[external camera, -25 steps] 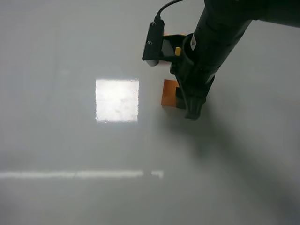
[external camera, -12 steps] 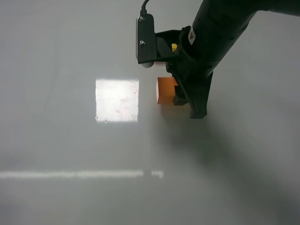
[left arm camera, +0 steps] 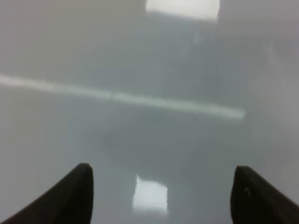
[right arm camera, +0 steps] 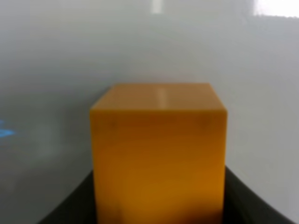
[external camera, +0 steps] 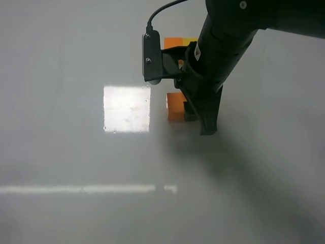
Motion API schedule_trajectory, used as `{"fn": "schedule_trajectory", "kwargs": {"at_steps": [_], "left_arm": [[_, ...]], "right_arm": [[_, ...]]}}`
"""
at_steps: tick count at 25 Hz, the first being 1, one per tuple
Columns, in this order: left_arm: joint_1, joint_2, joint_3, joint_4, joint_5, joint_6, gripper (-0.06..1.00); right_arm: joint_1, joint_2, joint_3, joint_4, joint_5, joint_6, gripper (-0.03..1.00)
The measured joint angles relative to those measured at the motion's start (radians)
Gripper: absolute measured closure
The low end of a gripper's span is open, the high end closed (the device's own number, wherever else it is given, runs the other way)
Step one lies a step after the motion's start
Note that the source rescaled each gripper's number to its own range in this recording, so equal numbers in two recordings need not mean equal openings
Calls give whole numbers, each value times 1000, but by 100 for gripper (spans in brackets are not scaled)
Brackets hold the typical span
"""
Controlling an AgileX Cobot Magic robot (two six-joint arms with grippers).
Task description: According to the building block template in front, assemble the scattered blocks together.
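Counter first: pale grey and glossy, with one bright square glare patch near the middle. Over it the right arm dominates, black and bulky, and it has swung leftward and slightly toward the camera in the last second, uncovering the building block template at the far edge, an orange and yellow pair peeking out behind the arm. That matters, because the pattern is readable again while the cube is carried.

Right gripper now: its jaws are pinching the orange block, and the block has travelled with them, sliding left from where it sat a second ago toward the glare patch. From the high camera I judge it is being moved into place for joining, though whether it is lifted or dragged I cannot tell. The yellow block in sight is at the far edge, apart from the gripped orange one, so the joining step looks not yet done.

Close up from the right wrist, the orange block fills the view: plain, matte, sharp-edged, no marks, top face catching a faint highlight, dark jaws flanking its lower corners.

Left gripper: jaws spread apart, nothing between them, only bare counter below.
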Motion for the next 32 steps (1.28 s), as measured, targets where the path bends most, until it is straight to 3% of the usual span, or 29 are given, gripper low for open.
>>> {"fn": "schedule_trajectory", "kwargs": {"at_steps": [17, 19, 23, 24, 27, 32], "left_arm": [[0, 0, 0, 0, 0, 1, 36], [0, 0, 0, 0, 0, 1, 36], [0, 0, 0, 0, 0, 1, 36], [0, 0, 0, 0, 0, 1, 36], [0, 0, 0, 0, 0, 1, 36], [0, 0, 0, 0, 0, 1, 36]], "right_arm": [[-27, 5, 1, 16, -6, 8, 95], [-27, 7, 1, 16, -7, 8, 85], [-28, 12, 1, 16, -7, 12, 41], [-28, 12, 1, 16, -8, 12, 35], [-28, 12, 1, 16, -10, 15, 25], [-28, -2, 1, 18, -10, 18, 23]]}}
